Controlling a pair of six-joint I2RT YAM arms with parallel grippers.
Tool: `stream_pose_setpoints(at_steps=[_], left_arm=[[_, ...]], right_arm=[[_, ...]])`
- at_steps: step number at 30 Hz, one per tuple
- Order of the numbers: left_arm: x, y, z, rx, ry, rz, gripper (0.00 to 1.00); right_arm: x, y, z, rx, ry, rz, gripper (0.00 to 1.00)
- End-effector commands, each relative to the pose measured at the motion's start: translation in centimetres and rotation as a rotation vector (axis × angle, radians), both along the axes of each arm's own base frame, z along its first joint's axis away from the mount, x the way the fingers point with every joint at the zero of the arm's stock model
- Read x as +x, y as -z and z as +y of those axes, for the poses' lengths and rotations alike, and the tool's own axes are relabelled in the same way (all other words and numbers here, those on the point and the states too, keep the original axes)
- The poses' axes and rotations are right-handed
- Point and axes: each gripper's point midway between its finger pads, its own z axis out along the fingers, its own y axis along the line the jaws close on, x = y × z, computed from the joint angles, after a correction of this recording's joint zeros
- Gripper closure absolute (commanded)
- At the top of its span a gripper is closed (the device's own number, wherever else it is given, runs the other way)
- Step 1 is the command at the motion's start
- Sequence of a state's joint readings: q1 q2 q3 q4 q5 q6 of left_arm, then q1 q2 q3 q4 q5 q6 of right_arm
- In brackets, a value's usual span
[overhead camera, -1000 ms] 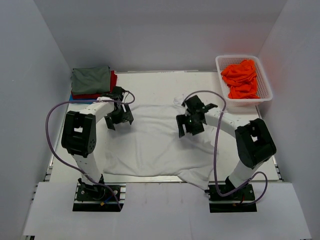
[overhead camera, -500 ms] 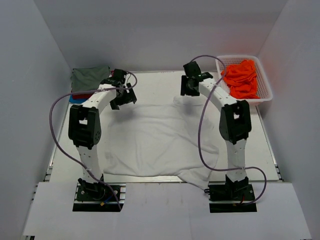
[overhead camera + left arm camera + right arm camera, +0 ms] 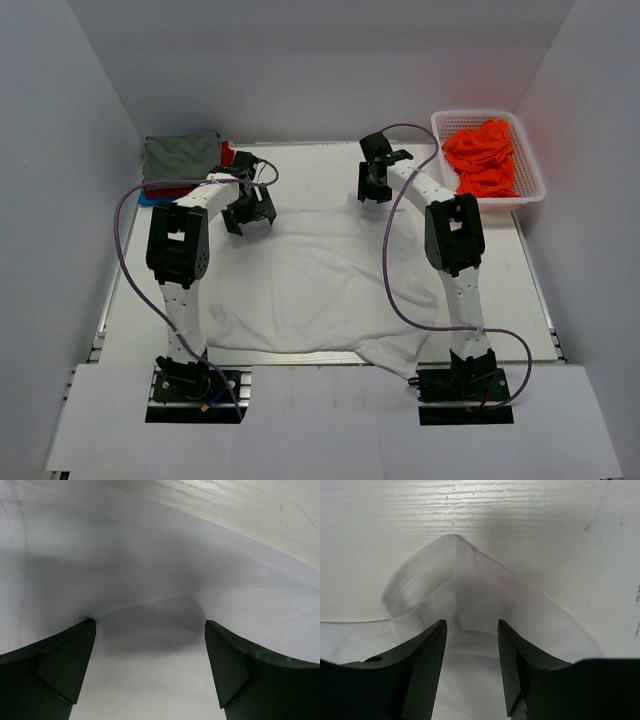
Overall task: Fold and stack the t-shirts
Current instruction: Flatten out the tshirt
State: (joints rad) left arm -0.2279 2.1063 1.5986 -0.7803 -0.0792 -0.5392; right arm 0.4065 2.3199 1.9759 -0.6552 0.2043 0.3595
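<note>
In the top view, the white t-shirt [image 3: 310, 285] is spread flat mid-table, its long axis judged to run left to right, with sleeves at the right end. Its far edge is flanked by 2 pincers: the left gripper [image 3: 248, 208] over the far-left corner, the right gripper [image 3: 374, 188] over the far-right sleeve. The folded stack [image 3: 182, 160] is seen far left and the basket [image 3: 528, 190] far right. In the left wrist view, the jaws are held wide apart with white cloth directly beneath, near the bare table [image 3: 250, 510]. In the right wrist view, the jaws are partly apart, astride the sleeve hem [image 3: 420, 587], which points away beyond the fingertips; nothing is clamped.
</note>
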Motion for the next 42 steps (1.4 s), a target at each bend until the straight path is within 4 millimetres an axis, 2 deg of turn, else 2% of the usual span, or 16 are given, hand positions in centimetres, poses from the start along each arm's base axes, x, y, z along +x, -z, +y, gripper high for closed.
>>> stream_pose_setpoints(at_steps=[1, 4, 9, 11, 13, 15, 18, 24, 28, 30, 32, 35, 36, 39, 41, 42], left_arm=[[0.1, -0.5, -0.1, -0.014, 0.007, -0.012, 0.0], [0.2, -0.5, 0.2, 0.006, 0.0, -0.016, 0.0], [-0.1, -0.2, 0.3, 0.011, 0.009, -0.007, 0.0], [-0.1, -0.2, 0.3, 0.011, 0.009, -0.007, 0.0], [-0.4, 0.0, 0.4, 0.013, 0.009, 0.002, 0.0], [-0.7, 0.3, 0.6, 0.024, 0.006, 0.009, 0.0], [-1.1, 0.6, 1.2, 0.051, -0.001, 0.023, 0.0], [-1.9, 2.3, 2.0, 0.094, -0.02, 0.063, 0.0], [-1.9, 3.0, 2.0, 0.097, -0.019, 0.075, 0.0], [-1.3, 2.9, 1.9, 0.094, -0.019, 0.066, 0.0], [-1.3, 3.1, 1.9, 0.097, -0.019, 0.076, 0.0], [-1.2, 3.4, 1.8, 0.099, -0.019, 0.085, 0.0], [-0.8, 3.2, 1.7, 0.097, -0.019, 0.075, 0.0], [-0.2, 3.0, 1.4, 0.083, -0.004, 0.061, 0.0], [0.3, 2.8, 1.2, 0.074, 0.01, 0.045, 0.0], [0.6, 2.7, 1.1, 0.076, 0.021, 0.035, 0.0]], right_arm=[[1.2, 0.2, -0.5, -0.011, 0.031, -0.022, 0.48], [1.2, 1.0, -1.0, -0.015, 0.02, -0.002, 0.5], [0.8, 1.8, 0.4, 0.022, -0.076, 0.018, 0.52], [0.6, 2.2, 0.3, 0.019, -0.079, 0.033, 0.53], [0.5, 2.5, -0.7, -0.01, -0.045, 0.038, 0.58], [0.8, 2.3, -1.9, -0.058, 0.007, 0.021, 0.77], [1.4, 1.4, -2.9, -0.09, 0.036, -0.007, 0.81], [3.9, -2.5, -4.4, -0.093, 0.02, -0.118, 0.83], [4.7, -4.0, -4.8, -0.108, -0.078, -0.149, 0.81], [5.0, -4.3, -5.5, -0.119, -0.121, -0.152, 0.81], [5.2, -4.0, -6.1, -0.129, -0.15, -0.15, 1.0], [5.9, -3.6, -7.0, -0.141, -0.13, -0.156, 1.0], [6.7, -4.2, -6.9, -0.138, -0.122, -0.191, 1.0], [7.9, -3.6, -7.6, -0.157, -0.107, -0.223, 1.0], [10.1, -4.2, -8.1, -0.185, -0.065, -0.314, 1.0], [11.4, -5.2, -8.2, -0.189, -0.06, -0.377, 1.0]])
